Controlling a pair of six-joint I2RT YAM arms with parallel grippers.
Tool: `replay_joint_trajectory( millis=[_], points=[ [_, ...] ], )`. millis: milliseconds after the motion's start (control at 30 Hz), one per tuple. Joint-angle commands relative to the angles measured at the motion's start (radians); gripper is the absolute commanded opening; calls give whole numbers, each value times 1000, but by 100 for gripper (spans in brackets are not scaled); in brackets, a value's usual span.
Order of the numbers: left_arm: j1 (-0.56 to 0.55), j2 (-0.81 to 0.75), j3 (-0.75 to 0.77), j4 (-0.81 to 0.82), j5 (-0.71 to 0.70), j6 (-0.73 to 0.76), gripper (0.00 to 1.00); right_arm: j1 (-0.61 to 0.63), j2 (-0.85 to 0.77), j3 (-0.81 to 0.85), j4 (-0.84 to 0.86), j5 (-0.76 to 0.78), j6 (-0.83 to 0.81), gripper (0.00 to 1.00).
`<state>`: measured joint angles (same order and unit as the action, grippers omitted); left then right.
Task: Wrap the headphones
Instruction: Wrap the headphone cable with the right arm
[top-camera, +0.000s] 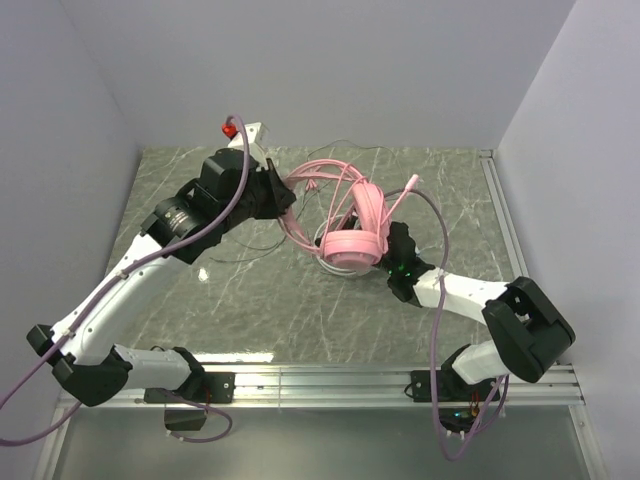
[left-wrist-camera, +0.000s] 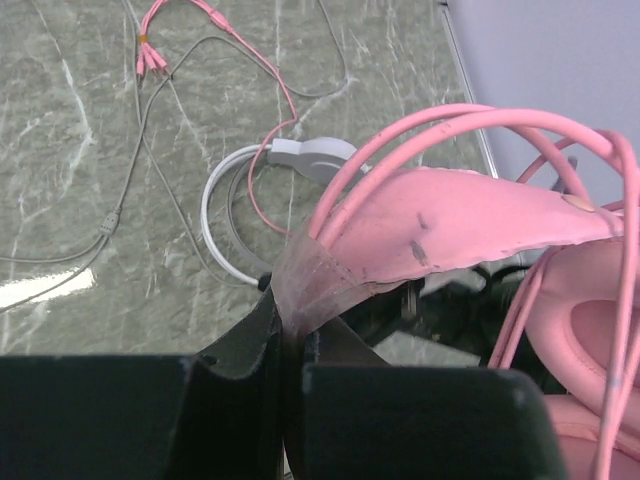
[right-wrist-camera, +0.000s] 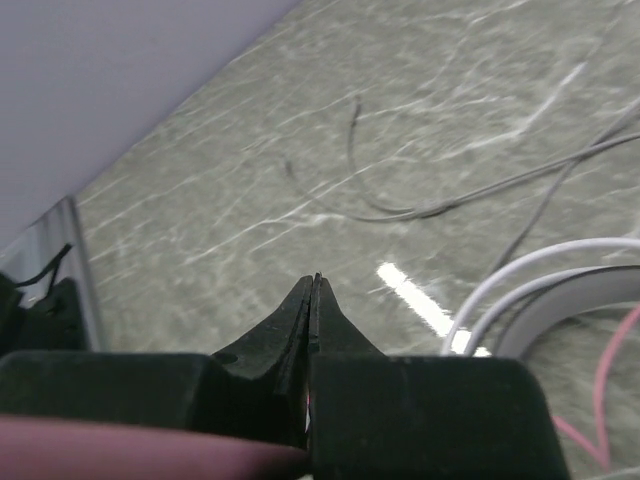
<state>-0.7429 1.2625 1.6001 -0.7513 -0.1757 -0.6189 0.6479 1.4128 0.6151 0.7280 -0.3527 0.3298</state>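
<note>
The pink headphones (top-camera: 355, 235) are lifted over the middle of the table, with loops of thin pink cable (top-camera: 315, 180) draped over the headband. My left gripper (top-camera: 280, 190) is shut on the middle of the pink headband (left-wrist-camera: 450, 225), which is pinched between its fingers (left-wrist-camera: 240, 340). My right gripper (top-camera: 395, 238) is beside the pink ear cup, jaws closed (right-wrist-camera: 314, 282), with a sliver of pink cable showing between them. The white headphones (left-wrist-camera: 310, 155) lie on the table under the pink ones; their white band also shows in the right wrist view (right-wrist-camera: 560, 290).
A thin grey cable (left-wrist-camera: 100, 240) trails over the marble table (top-camera: 200, 300) to the left. Pink plug ends (left-wrist-camera: 150, 55) lie at the far side. A red-tipped fixture (top-camera: 232, 128) sits on my left arm. A metal rail (top-camera: 380, 380) runs along the near edge.
</note>
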Motion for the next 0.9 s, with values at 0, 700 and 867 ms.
replay_joint_trajectory(
  millis=[0, 700, 867],
  points=[
    [42, -49, 0, 282, 38, -156, 0, 39, -15, 6, -10, -57, 55, 0],
    [155, -112, -146, 486, -12, -301, 0, 156, 23, -92, 137, -52, 167, 1],
    [155, -153, -149, 472, -7, -295, 0, 150, -8, -57, 74, -20, 157, 2]
  ],
)
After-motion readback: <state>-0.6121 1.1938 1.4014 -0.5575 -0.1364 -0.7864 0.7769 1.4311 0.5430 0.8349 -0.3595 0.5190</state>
